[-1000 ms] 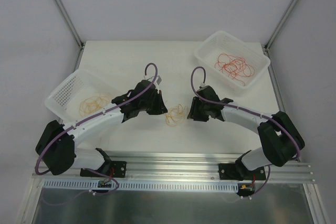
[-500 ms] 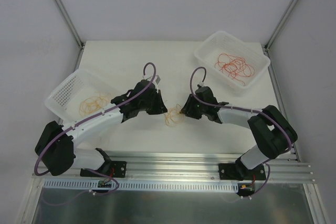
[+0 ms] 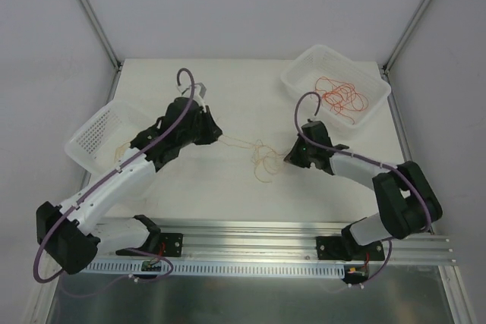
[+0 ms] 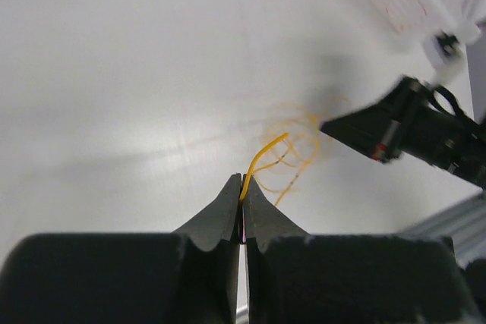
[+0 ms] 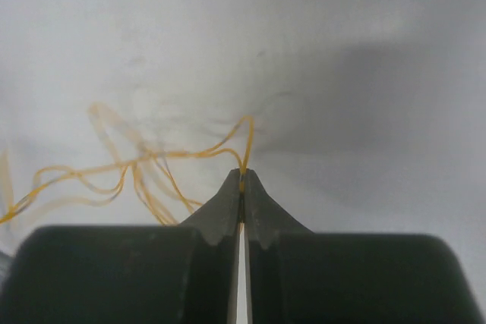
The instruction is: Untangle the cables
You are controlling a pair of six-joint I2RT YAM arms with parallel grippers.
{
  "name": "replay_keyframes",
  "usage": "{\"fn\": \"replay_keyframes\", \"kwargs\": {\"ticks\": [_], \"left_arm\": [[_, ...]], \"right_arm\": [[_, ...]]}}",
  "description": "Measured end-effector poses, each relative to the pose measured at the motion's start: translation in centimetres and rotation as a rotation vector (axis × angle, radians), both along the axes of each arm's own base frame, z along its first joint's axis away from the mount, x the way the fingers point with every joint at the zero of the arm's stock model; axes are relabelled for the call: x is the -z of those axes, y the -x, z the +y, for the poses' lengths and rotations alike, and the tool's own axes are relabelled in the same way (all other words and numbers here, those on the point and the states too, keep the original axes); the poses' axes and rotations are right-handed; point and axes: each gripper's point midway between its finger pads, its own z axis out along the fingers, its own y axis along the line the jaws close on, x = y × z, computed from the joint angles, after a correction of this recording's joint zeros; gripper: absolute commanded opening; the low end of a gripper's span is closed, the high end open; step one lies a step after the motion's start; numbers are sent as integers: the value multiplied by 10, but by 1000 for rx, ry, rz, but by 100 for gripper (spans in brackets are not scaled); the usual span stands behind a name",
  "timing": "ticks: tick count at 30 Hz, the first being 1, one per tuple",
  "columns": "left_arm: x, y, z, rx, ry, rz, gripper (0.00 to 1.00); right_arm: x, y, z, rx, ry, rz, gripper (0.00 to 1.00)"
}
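Left wrist, left gripper pinching cables, seemingly

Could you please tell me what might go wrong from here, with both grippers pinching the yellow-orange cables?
1. The left gripper and the right gripper each pinch a strand only at the very fingertips, so it may slip out under tension.
2. The yellow-orange cables are bunched in a tangle between the two grippers. Pulling them apart could tighten that tangle rather than free it.
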Motion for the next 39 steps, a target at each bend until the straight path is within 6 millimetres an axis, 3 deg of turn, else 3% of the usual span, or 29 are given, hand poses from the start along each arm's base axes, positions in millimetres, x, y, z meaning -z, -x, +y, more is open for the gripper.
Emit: {"fn": "replay_keyframes", "kwargs": {"ticks": [7,9,12,15,18,21,24,26,29,34,39], "left_arm": [[-49,-46,120,-316,-96,-123,0],[-56,-47,131,-336,-103,-131,0],[-54,-42,129,-298,-118,-118,0],[-50,-39,127,-271,-130,-106,0],[-48,-37,127,-257,-125,-96,0],[-47,-35,122,-226,-104,-83,0],[-40,-29,112,-172,-77,-58,0],[-32,-25,108,-144,-72,-34,0],[-21,-20,107,-114,-85,-13,0],[-24,-12,101,-47,-83,-32,0],[-26,-6,92,28,-67,-40,0]], "right_arm": [[-49,-14,-116,259,118,-67,1],[-65,-11,-139,312,116,-75,1],[-98,-13,-154,329,116,-119,1],[-121,-14,-161,313,136,-143,1],[-129,-12,-160,282,146,-139,3],[-120,-5,-159,254,151,-91,7],[-99,2,-158,234,161,-14,20],[-83,10,-158,221,174,49,35],[-66,24,-156,195,203,122,43],[-64,35,-147,130,251,136,48],[-89,23,-118,-7,271,58,49]]}}
